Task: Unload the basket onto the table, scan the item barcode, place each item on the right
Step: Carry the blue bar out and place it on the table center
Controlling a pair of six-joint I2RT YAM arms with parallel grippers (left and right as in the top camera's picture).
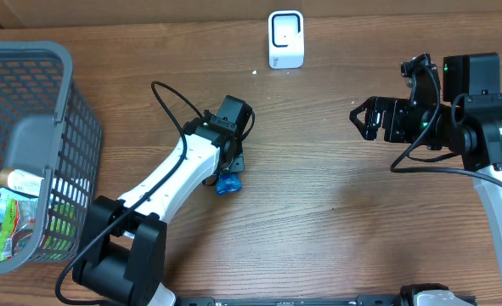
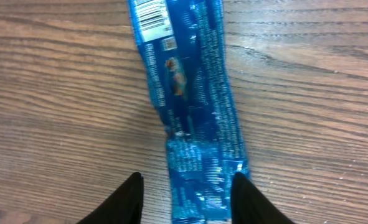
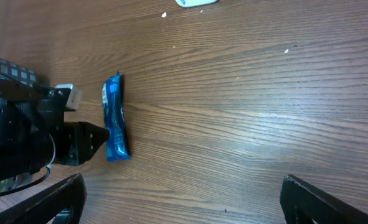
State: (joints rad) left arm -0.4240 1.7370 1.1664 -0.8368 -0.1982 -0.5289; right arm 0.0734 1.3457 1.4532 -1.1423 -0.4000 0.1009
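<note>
Blue wrapper (image 2: 196, 112) flat on table (image 1: 318, 212), below-left of white scanner (image 1: 285, 39). Left gripper (image 2: 187, 190) jaws slightly spread, straddling its end, arm hiding most overhead. Right gripper (image 1: 363, 117) jaws wide, right of scanner. Basket (image 1: 30, 49) far left.

A mock shop checkout: plastic basket (image 1: 79, 127) of groceries (image 1: 17, 212), white scanner (image 1: 285, 38), wooden tabletop (image 1: 335, 195).

White links (image 1: 167, 177), black joints (image 1: 119, 251) (looping cables (image 1: 154, 85))

- The left gripper (image 2: 188, 200) points down at the table, its fingers a little apart.
- The right gripper (image 1: 359, 117) hangs tilted, its fingers wide apart.
</note>
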